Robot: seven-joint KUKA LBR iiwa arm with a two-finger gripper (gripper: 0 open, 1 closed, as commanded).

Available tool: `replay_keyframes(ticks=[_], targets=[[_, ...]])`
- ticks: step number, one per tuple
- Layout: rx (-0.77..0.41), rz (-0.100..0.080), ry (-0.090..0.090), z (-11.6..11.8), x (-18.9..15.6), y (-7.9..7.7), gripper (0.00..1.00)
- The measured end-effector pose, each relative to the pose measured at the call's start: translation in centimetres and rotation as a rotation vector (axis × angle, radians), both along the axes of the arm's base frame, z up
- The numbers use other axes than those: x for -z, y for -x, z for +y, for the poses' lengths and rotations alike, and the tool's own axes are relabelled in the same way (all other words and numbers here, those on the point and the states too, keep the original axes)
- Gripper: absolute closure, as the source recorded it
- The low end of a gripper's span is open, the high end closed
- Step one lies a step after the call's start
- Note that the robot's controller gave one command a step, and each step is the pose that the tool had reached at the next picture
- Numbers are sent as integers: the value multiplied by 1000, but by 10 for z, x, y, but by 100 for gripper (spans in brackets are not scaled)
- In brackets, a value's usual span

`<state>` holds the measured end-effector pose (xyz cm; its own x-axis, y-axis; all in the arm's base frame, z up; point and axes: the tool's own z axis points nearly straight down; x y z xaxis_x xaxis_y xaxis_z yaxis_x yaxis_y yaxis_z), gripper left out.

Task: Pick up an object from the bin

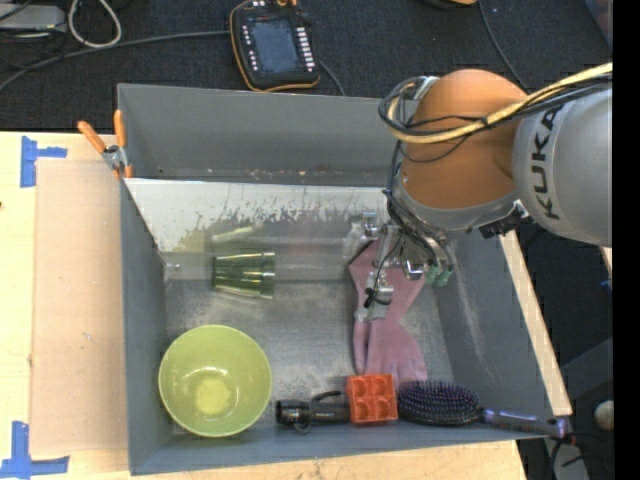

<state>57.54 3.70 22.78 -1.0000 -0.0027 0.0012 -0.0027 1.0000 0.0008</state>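
so the gripper (385,283) is down in the right half of the bin (250,138), sitting right on the top end of a pink floppy thing (385,353), cloth or maybe a glove; honestly can't tell from here if it's clamped on it or not; the pink thing trails down toward the near wall, just above an orange block (372,398) and a black hairbrush (440,403); green bowl (215,380) and a tipped-over green cup (243,273) are well off to the left
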Motion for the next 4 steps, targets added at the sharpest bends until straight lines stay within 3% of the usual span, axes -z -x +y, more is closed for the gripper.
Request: replay_keyframes(ticks=[1,2,3,4], targets=[[-236,2,-1,-38,99,65,0],[-540,-8,0,-43,67,94,0],[-630,3,-3,11,122,105,0],[-970,-14,6,6,157,96,0]])
